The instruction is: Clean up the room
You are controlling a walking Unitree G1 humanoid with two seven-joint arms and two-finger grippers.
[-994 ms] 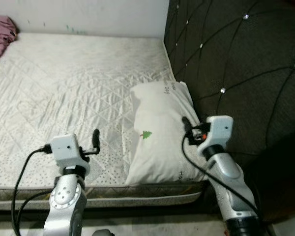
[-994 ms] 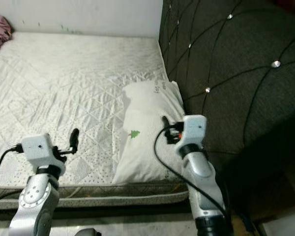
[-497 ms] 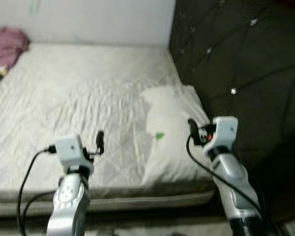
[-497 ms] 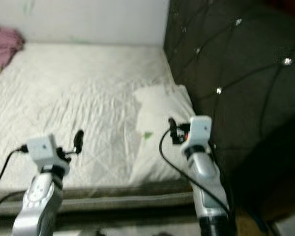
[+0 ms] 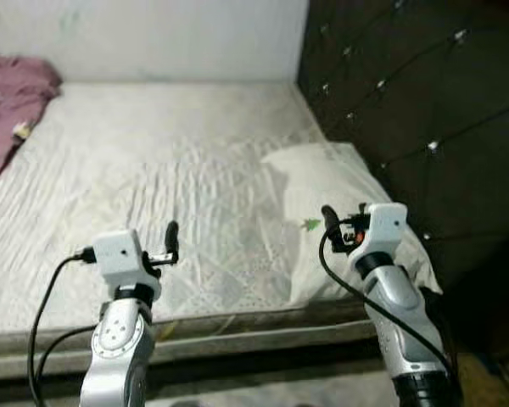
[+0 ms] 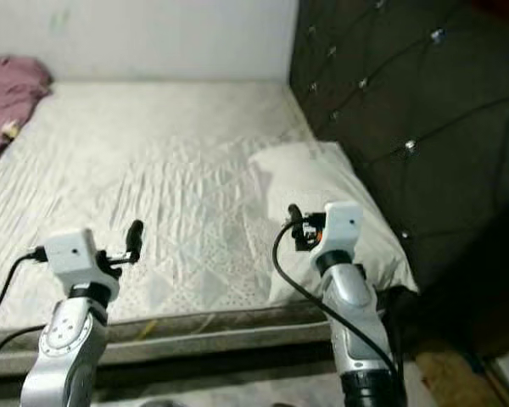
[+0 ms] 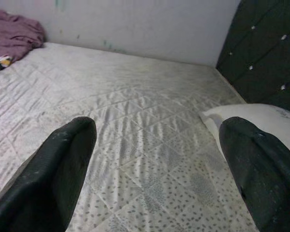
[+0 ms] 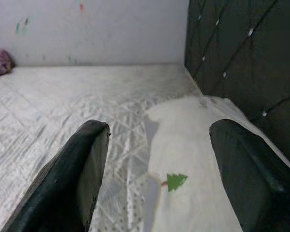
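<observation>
Both the left hand (image 7: 154, 169) and right hand (image 8: 159, 169) hover over the bed (image 5: 153, 153), fingers apart and empty. A white pillow (image 5: 339, 186) lies by the dark headboard (image 5: 407, 102), below the right hand; purple cloth (image 5: 13, 102) sits at the far left corner.

A white quilted mattress (image 5: 153, 161), stitched in diamond shapes and speckled with small grey dots near its front edge, carries a white pillow (image 5: 339, 220) printed with a small green tree (image 8: 176, 181) and faint dark lettering. A mauve-pink crumpled cloth (image 5: 13, 102) lies at the far left corner. The headboard (image 5: 407, 102) is dark brown-black, tufted in a diamond pattern with shiny silver studs. The wall (image 5: 153, 38) behind is off-white, marked with faint green and red specks.
</observation>
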